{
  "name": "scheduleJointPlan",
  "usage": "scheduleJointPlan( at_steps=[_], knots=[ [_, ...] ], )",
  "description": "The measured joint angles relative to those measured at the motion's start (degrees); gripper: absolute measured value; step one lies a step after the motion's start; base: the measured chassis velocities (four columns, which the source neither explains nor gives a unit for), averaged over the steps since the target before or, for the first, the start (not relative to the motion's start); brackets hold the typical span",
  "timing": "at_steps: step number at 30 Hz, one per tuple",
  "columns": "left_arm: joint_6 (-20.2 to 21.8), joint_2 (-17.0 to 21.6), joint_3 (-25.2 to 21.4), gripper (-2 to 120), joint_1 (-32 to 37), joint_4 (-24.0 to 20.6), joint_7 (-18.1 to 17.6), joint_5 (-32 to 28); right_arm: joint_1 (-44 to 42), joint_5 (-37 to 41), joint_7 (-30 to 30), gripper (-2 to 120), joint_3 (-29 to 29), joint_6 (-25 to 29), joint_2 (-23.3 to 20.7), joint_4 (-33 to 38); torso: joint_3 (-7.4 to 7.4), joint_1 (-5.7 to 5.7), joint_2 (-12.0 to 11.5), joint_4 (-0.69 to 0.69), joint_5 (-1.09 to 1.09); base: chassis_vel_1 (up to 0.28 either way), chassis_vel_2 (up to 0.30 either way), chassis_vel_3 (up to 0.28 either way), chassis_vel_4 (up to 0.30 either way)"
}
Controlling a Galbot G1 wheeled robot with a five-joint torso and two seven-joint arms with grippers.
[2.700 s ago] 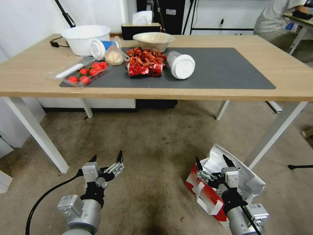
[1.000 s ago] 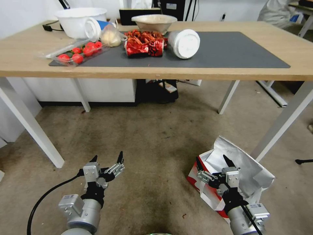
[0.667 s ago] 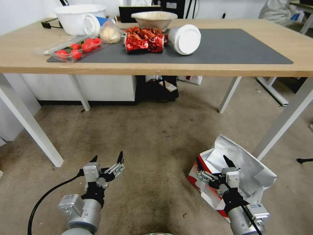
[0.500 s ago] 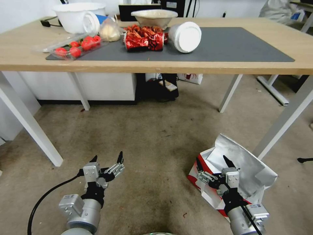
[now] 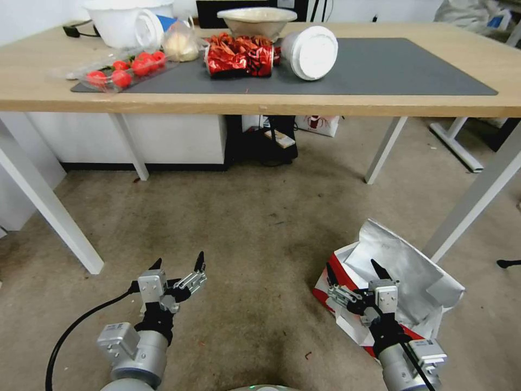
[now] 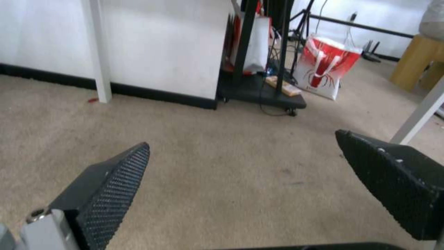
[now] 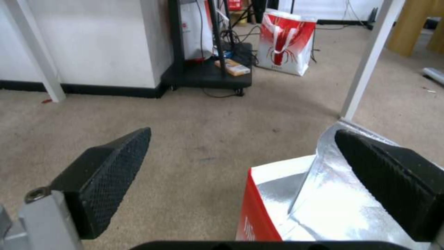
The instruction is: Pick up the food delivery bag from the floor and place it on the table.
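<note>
Rising table [image 5: 260,106], nearer view, grippers unchanged

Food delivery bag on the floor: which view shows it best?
Head view: the food delivery bag shows nearly whole on the floor, foil mouth open, behind the open right gripper. Right wrist view catches its near red-and-foil corner; the left wrist view shows carpet.

Shiny, creased silver foil is seen lining the red-and-white paper food delivery bag [image 5: 401,266], set on the rough, stained carpet floor [image 5: 255,228]. The table [image 5: 32,87] is topped in pale matt wood, overlaid by a smooth dark grey mat [image 5: 391,68].
</note>
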Motion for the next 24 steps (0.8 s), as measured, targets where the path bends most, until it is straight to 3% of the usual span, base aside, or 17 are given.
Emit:
scheduleJointPlan(
  at_steps=[8,13,24],
  knots=[
    [-1.5,0.5,-0.5,100,-0.3,1.5,2.3,3.1,0.3,1.0,-1.0,100,0.6,0.8,0.0,-0.3,0.00,0.04,0.2,0.00,0.00,0.000,0.000,0.000,0.000],
    [-1.9,0.5,-0.4,100,-0.2,2.0,2.9,4.6,0.9,3.3,-2.6,100,1.5,4.1,-0.2,-0.8,0.00,0.05,0.3,0.00,0.00,0.000,0.000,0.000,0.000],
    [-4.9,0.3,-0.6,100,0.3,1.9,2.5,5.0,3.8,11.5,-10.3,100,8.8,9.1,-8.1,-4.0,0.00,0.08,0.4,0.00,0.02,0.000,0.000,0.000,0.000]
  ],
)
